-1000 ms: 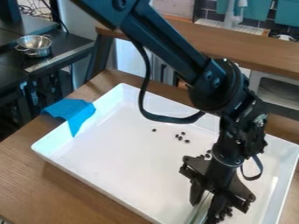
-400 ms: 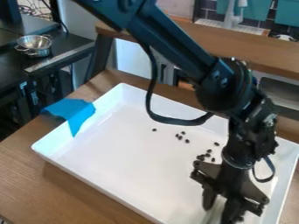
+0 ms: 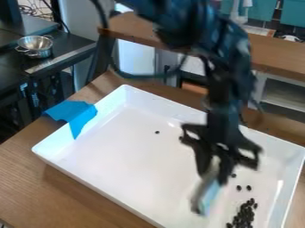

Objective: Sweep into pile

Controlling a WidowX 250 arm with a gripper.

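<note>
My gripper (image 3: 216,173) hangs over the right half of the white tray (image 3: 128,164), its fingers shut on a flat sweeping tool (image 3: 206,196) with a grey edge and a pale blue face. The tool slants down and to the left. To its lower right, small dark pieces form a dense pile (image 3: 243,216) near the tray's front right corner. A few loose pieces (image 3: 239,188) lie just above the pile. One lone piece (image 3: 157,132) sits farther back, left of the gripper. The gripper covers part of the tray floor behind it.
Raised white walls surround the tray, which stands on a wooden table (image 3: 77,196). Blue tape (image 3: 74,115) hangs over its left rim. Behind runs a wooden ledge (image 3: 274,55); a metal bowl (image 3: 35,46) stands on a dark surface at the upper left.
The gripper has risen toward the back and slightly left with the tool, after first shifting right. The dense pile at the lower right has come into view, while the arm now covers some mid-tray pieces.
</note>
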